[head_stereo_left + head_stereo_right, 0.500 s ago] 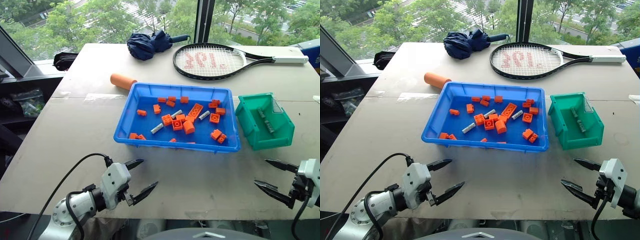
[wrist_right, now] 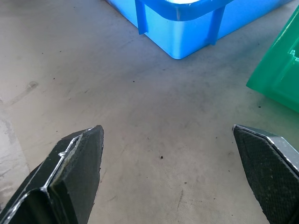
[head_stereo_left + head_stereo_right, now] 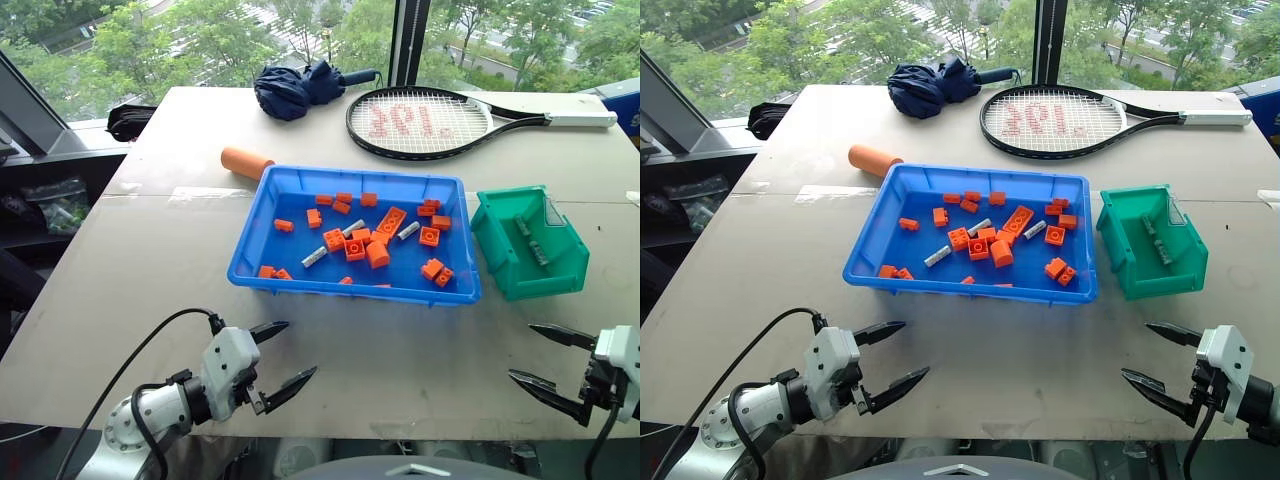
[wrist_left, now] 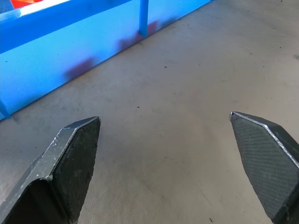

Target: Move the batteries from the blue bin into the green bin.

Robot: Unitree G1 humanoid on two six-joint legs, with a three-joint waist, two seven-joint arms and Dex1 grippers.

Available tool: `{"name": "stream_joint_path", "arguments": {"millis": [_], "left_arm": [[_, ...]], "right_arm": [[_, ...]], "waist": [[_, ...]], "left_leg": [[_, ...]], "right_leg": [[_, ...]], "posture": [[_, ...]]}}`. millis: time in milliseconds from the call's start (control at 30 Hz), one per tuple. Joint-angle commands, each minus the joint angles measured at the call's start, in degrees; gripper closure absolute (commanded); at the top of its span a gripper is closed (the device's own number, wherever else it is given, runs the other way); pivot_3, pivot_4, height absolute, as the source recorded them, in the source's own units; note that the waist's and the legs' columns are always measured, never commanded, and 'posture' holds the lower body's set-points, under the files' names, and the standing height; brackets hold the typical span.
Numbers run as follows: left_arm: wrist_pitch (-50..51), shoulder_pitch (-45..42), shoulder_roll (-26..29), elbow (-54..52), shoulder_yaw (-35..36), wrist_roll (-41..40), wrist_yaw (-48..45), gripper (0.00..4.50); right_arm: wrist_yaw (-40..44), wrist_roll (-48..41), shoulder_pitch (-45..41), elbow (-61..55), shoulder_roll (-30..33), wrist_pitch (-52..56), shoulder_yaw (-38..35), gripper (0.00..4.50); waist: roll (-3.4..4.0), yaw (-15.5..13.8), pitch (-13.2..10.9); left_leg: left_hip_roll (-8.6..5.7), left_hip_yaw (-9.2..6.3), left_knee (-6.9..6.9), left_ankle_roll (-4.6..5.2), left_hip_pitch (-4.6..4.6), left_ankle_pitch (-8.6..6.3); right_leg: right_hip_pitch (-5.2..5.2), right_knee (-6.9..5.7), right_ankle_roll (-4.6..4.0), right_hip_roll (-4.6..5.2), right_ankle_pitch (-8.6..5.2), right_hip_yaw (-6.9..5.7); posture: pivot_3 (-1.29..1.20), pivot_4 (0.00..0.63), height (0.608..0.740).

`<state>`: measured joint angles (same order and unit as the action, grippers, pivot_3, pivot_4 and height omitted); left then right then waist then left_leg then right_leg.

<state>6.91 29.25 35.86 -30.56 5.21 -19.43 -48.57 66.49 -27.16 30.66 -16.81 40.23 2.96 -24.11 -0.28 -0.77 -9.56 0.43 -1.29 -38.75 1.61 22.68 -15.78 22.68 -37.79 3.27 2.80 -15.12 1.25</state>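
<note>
Grey tabletop (image 3: 150, 250) before a window is shown. Near its front edge, the left gripper (image 3: 285, 353) and right gripper (image 3: 545, 358) are held with fingers spread wide and empty, above bare surface. Beyond them, at the table's middle, the blue bin (image 3: 250, 262) is seen holding three batteries (image 3: 314, 257) among orange bricks (image 3: 377, 254). Just beside its right wall, the green bin (image 3: 500, 250) is placed, with further batteries lying inside.
</note>
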Motion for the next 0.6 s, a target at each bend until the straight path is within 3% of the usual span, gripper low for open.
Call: {"name": "stream_joint_path", "arguments": {"millis": [33, 367, 600], "left_arm": [[-1.29, -0.58, 0.18, -0.28, 0.29, -0.80, -0.81, 0.00], [-1.91, -2.18, 0.58, 1.58, 0.13, -1.21, -3.28, 0.00], [6.07, -2.81, 7.97, -4.90, 7.51, -18.09, -11.93, 0.00]], "right_arm": [[0.37, -0.18, 0.42, 0.21, 0.12, -1.64, -0.88, 0.07], [-0.65, 0.06, 1.38, 2.01, -0.95, -4.13, -1.11, 0.07], [-1.18, -14.02, 0.06, -7.23, 2.08, 6.97, -5.40, 0.07]], "waist": [[0.00, 0.01, 0.00], [0.00, 0.01, 0.01], [0.05, 0.06, 0.03]], "left_leg": [[0.00, 0.00, 0.00, 0.00, 0.00, 0.00], [0.00, 0.01, 0.00, 0.00, -0.03, 0.00], [0.03, -0.01, 0.00, 0.00, -0.05, 0.00]], "right_leg": [[0.00, 0.00, 0.00, 0.00, 0.00, 0.00], [0.00, -0.03, 0.01, -0.01, 0.00, 0.01], [0.00, -0.09, -0.01, 0.03, 0.00, 0.02]], "posture": [[0.00, 0.150, 0.740], [0.00, 0.150, 0.740], [0.00, 0.150, 0.740]]}}
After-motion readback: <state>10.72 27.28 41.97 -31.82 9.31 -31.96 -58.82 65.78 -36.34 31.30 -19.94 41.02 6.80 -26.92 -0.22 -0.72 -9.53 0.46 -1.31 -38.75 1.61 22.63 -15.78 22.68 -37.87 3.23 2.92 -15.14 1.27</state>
